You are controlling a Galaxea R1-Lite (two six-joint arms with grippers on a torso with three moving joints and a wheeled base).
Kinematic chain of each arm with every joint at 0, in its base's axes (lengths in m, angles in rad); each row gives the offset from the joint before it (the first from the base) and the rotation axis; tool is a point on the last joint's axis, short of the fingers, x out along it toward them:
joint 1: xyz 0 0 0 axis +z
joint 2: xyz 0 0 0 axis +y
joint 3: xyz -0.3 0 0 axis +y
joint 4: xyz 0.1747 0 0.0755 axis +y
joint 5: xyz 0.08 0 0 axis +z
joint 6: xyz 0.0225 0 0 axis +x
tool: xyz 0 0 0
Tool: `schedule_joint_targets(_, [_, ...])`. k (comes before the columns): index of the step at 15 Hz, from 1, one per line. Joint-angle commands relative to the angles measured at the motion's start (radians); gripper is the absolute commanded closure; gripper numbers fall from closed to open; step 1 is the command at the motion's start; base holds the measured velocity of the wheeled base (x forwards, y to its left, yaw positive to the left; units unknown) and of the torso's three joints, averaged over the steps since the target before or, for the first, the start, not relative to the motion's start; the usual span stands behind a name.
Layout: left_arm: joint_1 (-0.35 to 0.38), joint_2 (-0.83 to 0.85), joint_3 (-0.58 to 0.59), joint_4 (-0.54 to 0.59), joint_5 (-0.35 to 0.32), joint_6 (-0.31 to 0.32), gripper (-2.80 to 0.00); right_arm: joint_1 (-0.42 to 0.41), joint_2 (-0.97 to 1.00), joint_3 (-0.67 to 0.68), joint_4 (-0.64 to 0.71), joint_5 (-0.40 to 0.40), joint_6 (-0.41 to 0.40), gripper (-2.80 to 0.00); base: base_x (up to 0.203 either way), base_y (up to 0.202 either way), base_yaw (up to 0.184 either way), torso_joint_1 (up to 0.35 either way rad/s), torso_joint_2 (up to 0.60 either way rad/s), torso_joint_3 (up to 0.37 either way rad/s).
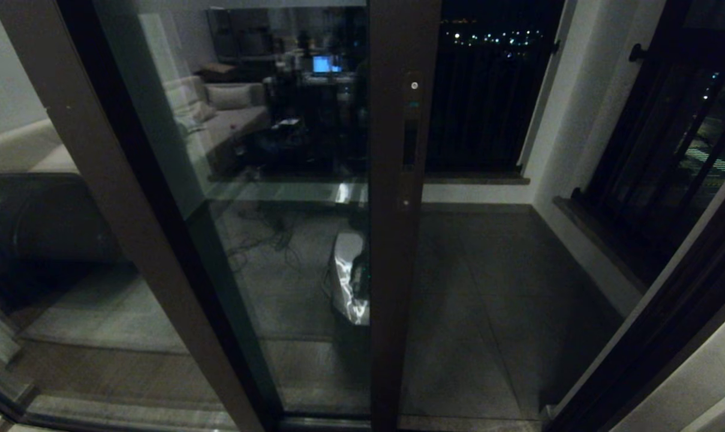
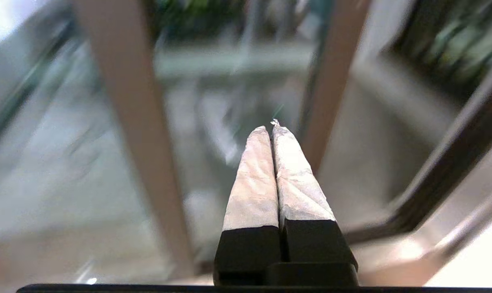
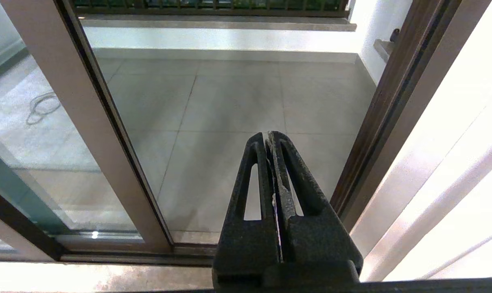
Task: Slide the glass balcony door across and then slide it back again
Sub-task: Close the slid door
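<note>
The glass balcony door [image 1: 278, 180] stands partly slid across. Its dark brown edge stile [image 1: 398, 270] runs down the middle of the head view, with the narrow handle slot [image 1: 409, 144] high on it. Right of the stile the doorway is open onto the balcony. No gripper shows in the head view. In the blurred left wrist view my left gripper [image 2: 270, 127] is shut and empty, its taped fingertips pointing at the glass just beside the door stile [image 2: 331, 81]. My right gripper [image 3: 269, 136] is shut and empty, and faces the open gap between the door stile [image 3: 87, 122] and the jamb [image 3: 376, 122].
A second brown stile [image 1: 128, 210] of the other glass panel slants down the left. The door track [image 3: 119, 257] runs along the floor. Beyond lie the tiled balcony floor [image 1: 488, 288], a dark railing [image 1: 488, 108] and the right door jamb [image 1: 656, 324].
</note>
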Motion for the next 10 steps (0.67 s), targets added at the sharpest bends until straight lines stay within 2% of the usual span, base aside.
schedule_joint_targets(1, [-0.009,-0.093,0.207,-0.023,0.131,0.074,0.0,0.0,0.002,0.0,-0.001,0.0,-0.001,0.0,0.0,0.0,0.0,0.0,0.0,0.0])
schedule_joint_targets(2, [-0.01,-0.093,0.312,-0.087,0.175,0.095,0.0,0.0,0.002,0.0,0.001,0.001,-0.001,0.0,0.0,0.0,0.0,0.0,0.0,0.0])
schedule_joint_targets(3, [-0.011,-0.093,0.385,-0.203,0.213,0.095,0.0,0.0,0.002,0.0,-0.001,0.0,-0.001,0.0,0.0,0.0,0.0,0.0,0.0,0.0])
schedule_joint_targets(4, [-0.012,-0.093,0.415,-0.276,0.234,0.084,0.0,0.0,0.002,0.0,-0.001,0.0,0.0,0.0,0.0,0.0,0.0,0.0,0.0,0.0])
schedule_joint_targets(5, [-0.013,-0.094,0.412,-0.274,0.25,0.076,0.0,0.0,0.002,0.0,-0.001,0.0,-0.001,0.0,0.0,0.0,0.0,0.0,0.0,0.0])
schedule_joint_targets(6, [-0.013,-0.083,0.399,-0.199,0.263,0.068,0.0,0.0,0.002,0.0,-0.001,0.0,-0.001,0.0,0.0,0.0,0.0,0.0,0.0,0.0])
schedule_joint_targets(7, [-0.013,-0.047,0.394,-0.178,0.27,0.06,0.0,0.002,0.002,0.0,-0.001,0.0,-0.001,0.0,0.0,0.0,0.0,0.0,0.0,0.0])
schedule_joint_targets(10, [-0.013,0.021,0.389,-0.174,0.283,0.048,0.0,0.0,0.002,0.0,-0.001,0.0,-0.001,0.0,0.0,0.0,0.0,0.0,0.0,0.0])
